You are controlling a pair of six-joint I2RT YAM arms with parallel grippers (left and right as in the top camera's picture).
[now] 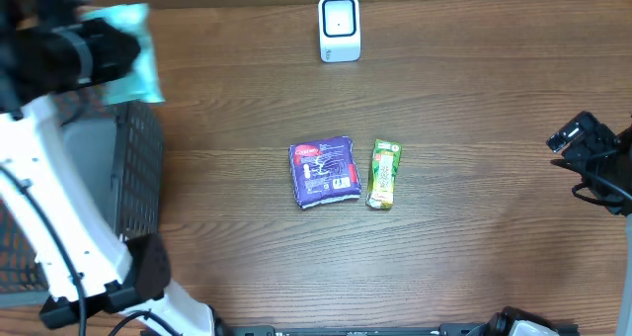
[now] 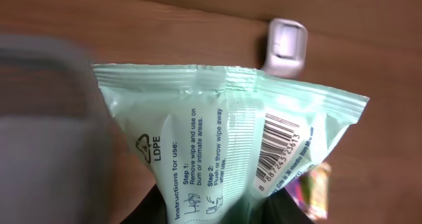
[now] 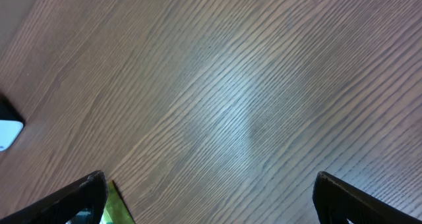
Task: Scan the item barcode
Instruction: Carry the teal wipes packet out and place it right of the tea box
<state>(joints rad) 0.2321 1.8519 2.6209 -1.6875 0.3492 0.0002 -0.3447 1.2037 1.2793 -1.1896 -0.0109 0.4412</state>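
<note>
My left gripper (image 1: pixel 117 53) is raised at the far left, over the basket, and is shut on a mint-green wipes pack (image 1: pixel 138 49). In the left wrist view the pack (image 2: pixel 217 132) fills the frame. Its back faces the camera, with the printed barcode (image 2: pixel 282 140) to the right of the instructions. The dark fingers (image 2: pixel 161 209) pinch its lower end. The white scanner (image 1: pixel 339 28) stands at the table's far edge, and it also shows past the pack's top (image 2: pixel 287 47). My right gripper (image 1: pixel 581 143) hovers at the right edge, open and holding nothing (image 3: pixel 211 207).
A purple packet (image 1: pixel 324 171) and a green-yellow packet (image 1: pixel 384 175) lie side by side mid-table. The dark mesh basket (image 1: pixel 138 168) stands at the left, its grey rim (image 2: pixel 46 85) blurred and close. In the right wrist view, the green packet's corner (image 3: pixel 117 207) and the scanner (image 3: pixel 8 130) show at the left.
</note>
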